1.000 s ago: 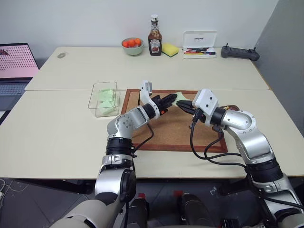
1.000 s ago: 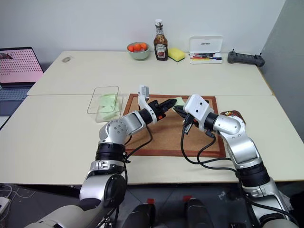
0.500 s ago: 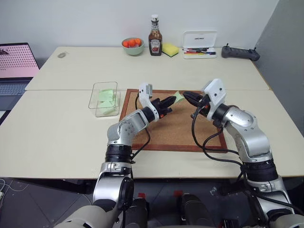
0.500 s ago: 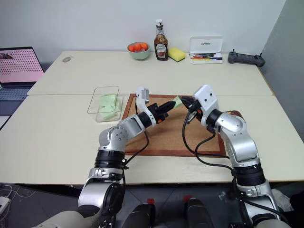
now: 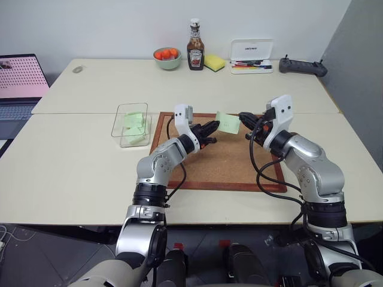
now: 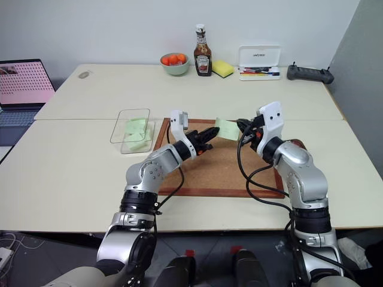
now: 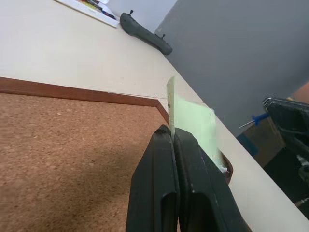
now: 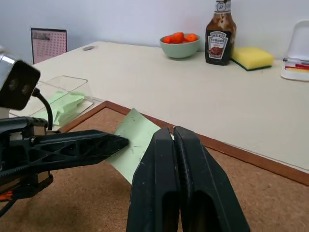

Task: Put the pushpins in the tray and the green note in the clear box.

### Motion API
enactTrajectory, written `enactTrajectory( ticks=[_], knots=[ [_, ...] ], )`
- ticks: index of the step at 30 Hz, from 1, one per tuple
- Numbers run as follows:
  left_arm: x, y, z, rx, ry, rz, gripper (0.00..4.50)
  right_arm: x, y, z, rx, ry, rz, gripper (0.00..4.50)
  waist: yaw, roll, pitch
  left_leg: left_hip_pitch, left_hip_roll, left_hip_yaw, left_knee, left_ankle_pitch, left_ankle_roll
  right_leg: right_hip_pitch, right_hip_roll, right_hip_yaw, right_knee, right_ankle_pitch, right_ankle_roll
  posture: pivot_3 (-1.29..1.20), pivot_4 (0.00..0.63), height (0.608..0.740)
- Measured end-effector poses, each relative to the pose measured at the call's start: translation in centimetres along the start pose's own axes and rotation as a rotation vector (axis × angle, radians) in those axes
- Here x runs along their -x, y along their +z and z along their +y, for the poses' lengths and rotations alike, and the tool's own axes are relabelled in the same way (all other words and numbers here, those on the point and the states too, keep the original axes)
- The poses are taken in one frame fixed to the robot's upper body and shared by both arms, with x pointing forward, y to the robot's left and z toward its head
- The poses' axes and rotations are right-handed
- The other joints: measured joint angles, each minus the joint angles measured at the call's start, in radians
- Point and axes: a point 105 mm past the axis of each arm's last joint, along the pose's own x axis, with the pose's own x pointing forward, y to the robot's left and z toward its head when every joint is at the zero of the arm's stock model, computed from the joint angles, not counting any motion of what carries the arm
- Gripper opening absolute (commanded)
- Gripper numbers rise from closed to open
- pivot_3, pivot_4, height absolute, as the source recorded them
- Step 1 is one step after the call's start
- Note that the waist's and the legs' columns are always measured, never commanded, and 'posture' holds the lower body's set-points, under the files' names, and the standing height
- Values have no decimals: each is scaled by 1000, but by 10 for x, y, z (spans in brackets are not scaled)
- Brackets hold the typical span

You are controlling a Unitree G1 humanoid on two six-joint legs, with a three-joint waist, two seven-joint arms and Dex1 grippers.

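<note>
Since the earlier frame the right fingers (image 5: pixel 246 118) have been swung out toward the robot's right and rolled over, and the green note (image 5: pixel 228 122) has stayed up over the cork board (image 5: pixel 221 170). It is still held in the air.

Over the board, the left fingers (image 5: pixel 206 128) are pressed together and the near edge of the note is pinched at their tips. The note stands on edge. Its long axis runs away from those tips toward the right fingers, which are also pressed together just beyond its far corner. A blue pin (image 7: pixel 252 120) is seen at the tip of the right fingers, with its point turned toward the note and clear of it. It is judged to have been pulled free, but it cannot be told for certain whether it is gripped. A second pin cannot be made out.

The coming move is judged to turn on one relation. The note is carried by the left arm alone, and the clear box (image 5: pixel 131 124) lies on the tabletop (image 5: pixel 72 173) just beside the board's left edge. That is on the same side as the left arm and away from where the note now points. Green slips are already seen inside the box. The tray (image 7: pixel 226 168) lies at the board's right edge, close under the right arm, so the pin is better served from that side.
</note>
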Motion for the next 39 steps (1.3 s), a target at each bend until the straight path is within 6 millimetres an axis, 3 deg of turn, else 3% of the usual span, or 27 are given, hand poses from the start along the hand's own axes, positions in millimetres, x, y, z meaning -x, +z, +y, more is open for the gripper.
enactTrajectory(
  ticks=[7, 10, 13, 19, 23, 28, 33, 39],
  knots=[
    [0, -3, 0, -6, 2, 10, 44, 5, 6, -5, -19, -14, -13, 0, 0, 0, 0, 0, 0, 0, 0, 0, 0, 0, 0, 0, 0, 0, 0, 0, 150, 740],
    [1, -2, 2, -10, 7, 11, 44, 17, 7, -20, 49, -57, 12, 0, 1, 0, 0, -1, 0, 0, 0, 0, 0, 0, 0, 0, -1, 0, 0, 0, 150, 740],
    [6, 0, 8, -21, 26, 7, 44, 42, -11, -51, 180, -155, 125, 0, 3, 0, 0, -1, -1, 0, 0, 0, 0, 0, 0, 0, -1, 0, 0, 0, 150, 740],
    [7, 2, 9, -34, 27, 1, 44, 68, -39, -94, 339, -305, 292, 0, -2, 0, 0, 0, 0, 1, 0, 0, 0, 0, 0, 1, 0, 0, 0, 0, 150, 740],
    [7, 3, 8, -40, 19, 0, 44, 77, -51, -111, 407, -365, 356, 0, -3, 0, 0, 0, 0, 1, 0, 0, 0, 0, 0, 1, 0, 0, 0, 0, 150, 740],
    [7, 1, 8, -55, 19, 9, 44, 80, -71, -119, 470, -364, 428, 0, -1, 0, 0, 0, 0, 2, 0, 0, 0, 0, 0, 1, -1, 0, 0, 0, 150, 740],
    [6, 0, 8, -61, 18, 15, 0, 81, -80, -122, 481, -365, 456, 990, -1, 0, 0, 0, 0, 2, 0, 0, 0, 0, 0, 1, -1, 0, 0, 0, 150, 740],
    [6, 0, 8, -66, 20, 19, 0, 75, -74, -123, 494, -365, 433, 2312, 0, 0, 0, 0, 0, 1, 0, 0, 0, 0, 0, 1, -1, 0, 0, 0, 150, 740]
  ],
)
